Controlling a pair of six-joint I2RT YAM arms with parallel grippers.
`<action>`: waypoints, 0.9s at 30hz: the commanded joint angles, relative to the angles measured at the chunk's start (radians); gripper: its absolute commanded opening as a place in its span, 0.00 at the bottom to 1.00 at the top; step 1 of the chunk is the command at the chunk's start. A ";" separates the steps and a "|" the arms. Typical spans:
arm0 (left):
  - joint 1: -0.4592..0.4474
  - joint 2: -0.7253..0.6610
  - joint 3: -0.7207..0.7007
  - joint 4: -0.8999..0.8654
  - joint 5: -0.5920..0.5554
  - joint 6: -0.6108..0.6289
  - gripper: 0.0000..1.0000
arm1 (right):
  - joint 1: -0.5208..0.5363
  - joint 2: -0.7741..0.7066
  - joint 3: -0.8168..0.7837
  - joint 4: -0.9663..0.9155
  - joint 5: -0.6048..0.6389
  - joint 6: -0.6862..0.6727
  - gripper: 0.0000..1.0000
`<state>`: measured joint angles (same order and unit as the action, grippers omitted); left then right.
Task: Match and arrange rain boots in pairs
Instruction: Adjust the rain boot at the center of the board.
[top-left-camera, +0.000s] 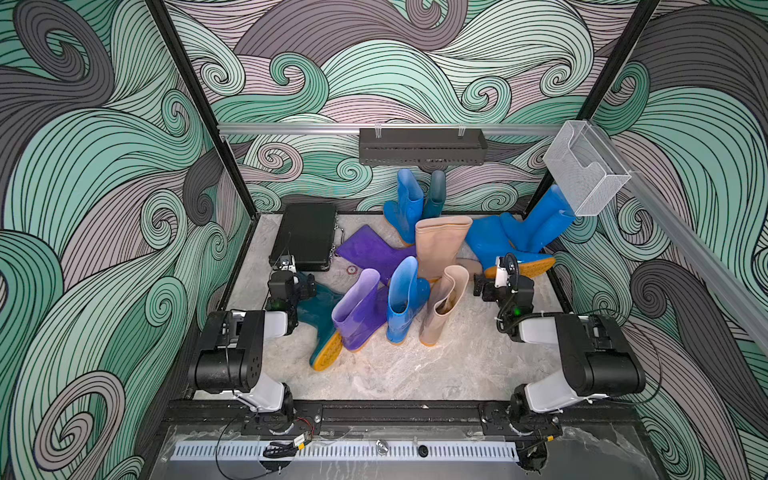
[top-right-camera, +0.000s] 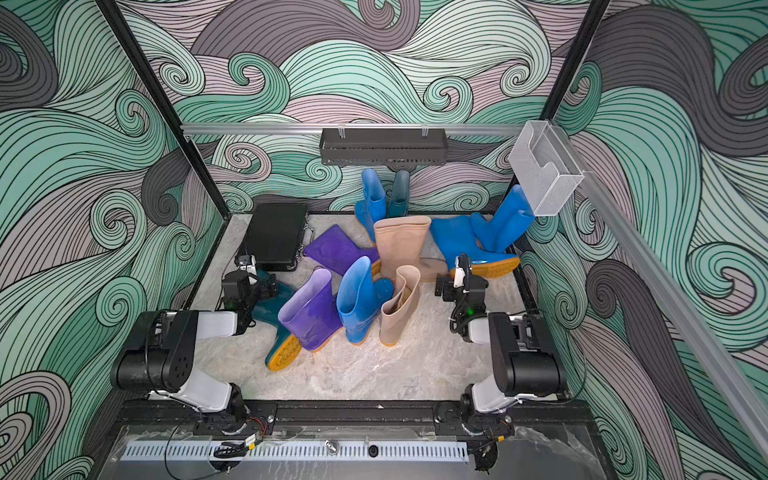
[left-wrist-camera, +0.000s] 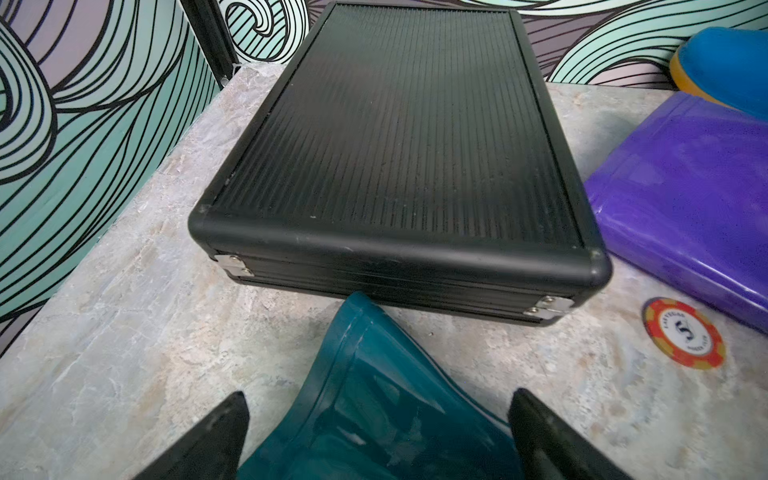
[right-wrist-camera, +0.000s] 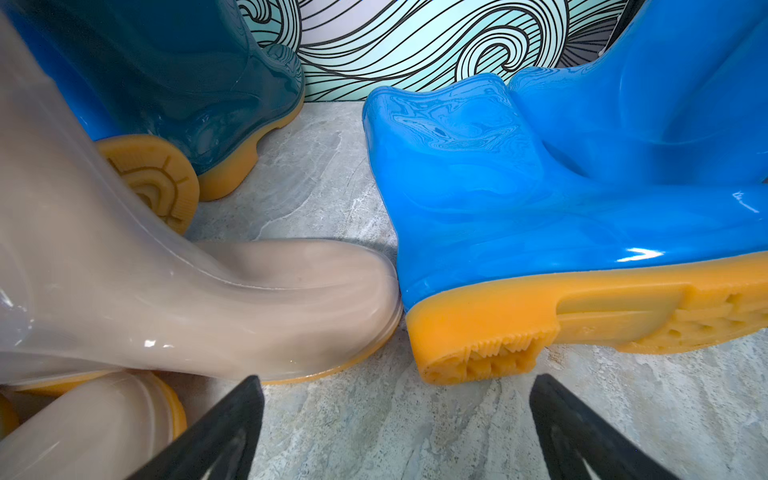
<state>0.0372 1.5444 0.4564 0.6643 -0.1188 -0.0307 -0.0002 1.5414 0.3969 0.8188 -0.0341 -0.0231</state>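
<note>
In both top views, the rain boots (top-left-camera: 405, 299) stand and lie jumbled on the table (top-left-camera: 415, 374), none yet paired. The left pincer (top-left-camera: 302, 284) hangs over the shaft of the fallen teal boot (top-left-camera: 322, 328), whose long axis runs from its orange sole near the front up toward the black case (top-left-camera: 307, 235). Its mate, the upright teal boot (top-left-camera: 437, 193), stands at the back wall beside a blue boot (top-left-camera: 405, 203) — well apart, and probably nearer the right arm. The right pincer (top-left-camera: 478, 286) sits between the tall beige boot (top-left-camera: 440, 245) and the tipped blue boot (top-left-camera: 492, 245). The case is shut, its contents hidden; the clear basket (top-left-camera: 586, 170) on the side rail shows nothing inside; the black rack (top-left-camera: 422, 147) cannot be seen into.

From the left wrist, the left pincer is spread wide. The teal shaft's mouth lies between its fingers (left-wrist-camera: 224, 432), unclamped, pointing at the case's near edge. A poker chip (left-wrist-camera: 683, 332) lies near the flat purple boot (left-wrist-camera: 685, 199).

From the right wrist, the right pincer is released and empty over bare table — ahead, the beige toe meets the tipped blue boot's heel.
</note>
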 joint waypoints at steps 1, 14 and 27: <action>0.005 -0.016 0.024 -0.014 0.013 -0.005 0.98 | 0.000 -0.005 0.010 0.019 -0.004 -0.011 0.99; 0.005 -0.016 0.026 -0.015 0.013 -0.007 0.99 | -0.003 -0.002 0.016 0.014 -0.006 -0.006 0.99; 0.005 -0.017 0.025 -0.014 0.013 -0.006 0.99 | -0.002 -0.008 0.006 0.023 -0.004 -0.009 0.99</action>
<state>0.0372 1.5444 0.4564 0.6643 -0.1188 -0.0341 -0.0002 1.5414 0.3973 0.8192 -0.0341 -0.0227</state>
